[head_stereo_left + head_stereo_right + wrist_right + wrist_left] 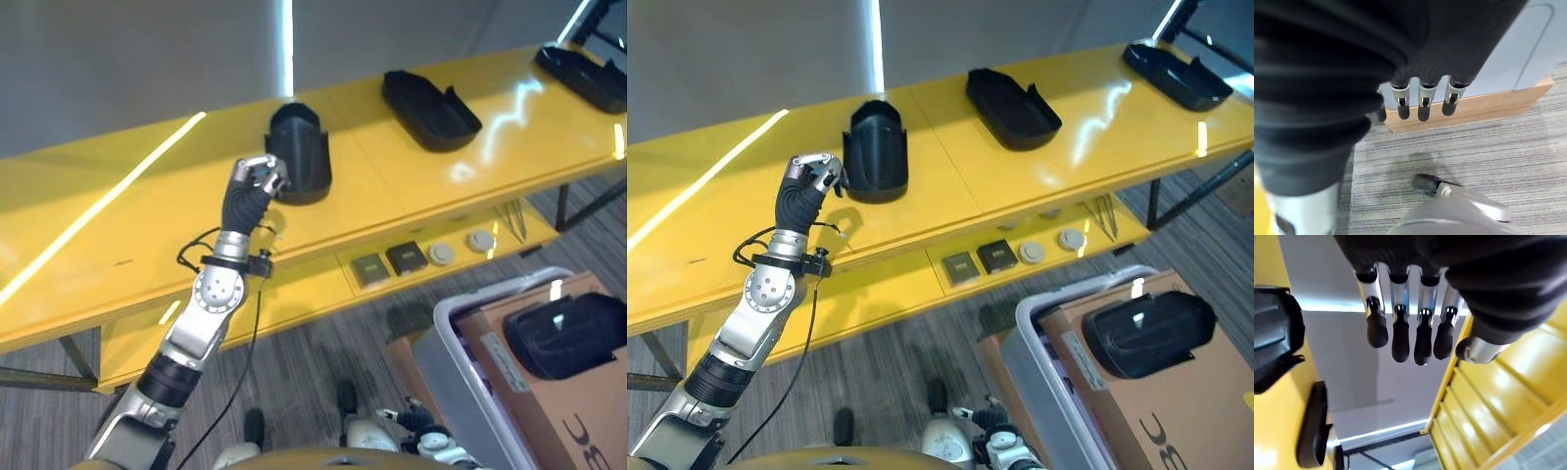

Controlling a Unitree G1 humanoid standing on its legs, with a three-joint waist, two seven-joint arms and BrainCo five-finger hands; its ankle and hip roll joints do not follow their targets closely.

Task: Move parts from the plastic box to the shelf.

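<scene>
A long yellow shelf ran across the grey-carpeted room, its top level carrying three black moulded parts and its lower level a row of small fittings. Below it to your robot's right stood the grey plastic box, packed with a brown carton and one more black part lying on top.

On the shelf, the nearest black part lay flat toward the back edge, a second part lay flat farther along, and a third part sat at the far end, all well apart from one another.

Your left hand was raised at the shelf, just beside the nearest part; its fingers were loosely bent and held nothing, the part showing apart from them in the left wrist view. Your right hand hung low over the carpet, fingers relaxed and empty.

By the look of it, you were between placements: one part apparently set down and let go, another waiting in the box. The next move would call for drawing the left hand clear without shifting the nearest part, then turning toward the box to take the part lying on the carton.

Two dark square blocks and two pale round discs lay on the lower shelf level.
</scene>
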